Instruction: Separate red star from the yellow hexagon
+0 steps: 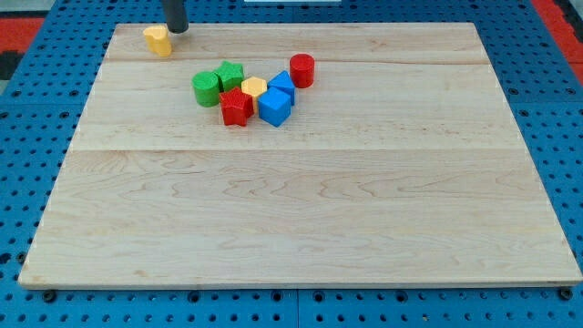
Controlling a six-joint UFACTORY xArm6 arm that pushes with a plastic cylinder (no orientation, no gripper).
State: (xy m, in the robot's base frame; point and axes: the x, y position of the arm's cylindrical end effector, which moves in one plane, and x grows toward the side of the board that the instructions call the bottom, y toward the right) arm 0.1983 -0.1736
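Note:
The red star [236,107] sits in a cluster near the view's top centre, touching the yellow hexagon [254,88] just above and to its right. My tip [176,29] stands at the board's top edge, far up and left of the cluster, right next to a separate yellow block [158,40].
In the same cluster are a green cylinder [207,88], a green star-like block [230,75], two blue blocks [275,107] [282,84] and a red cylinder [302,70]. The wooden board [301,210] lies on a blue pegboard.

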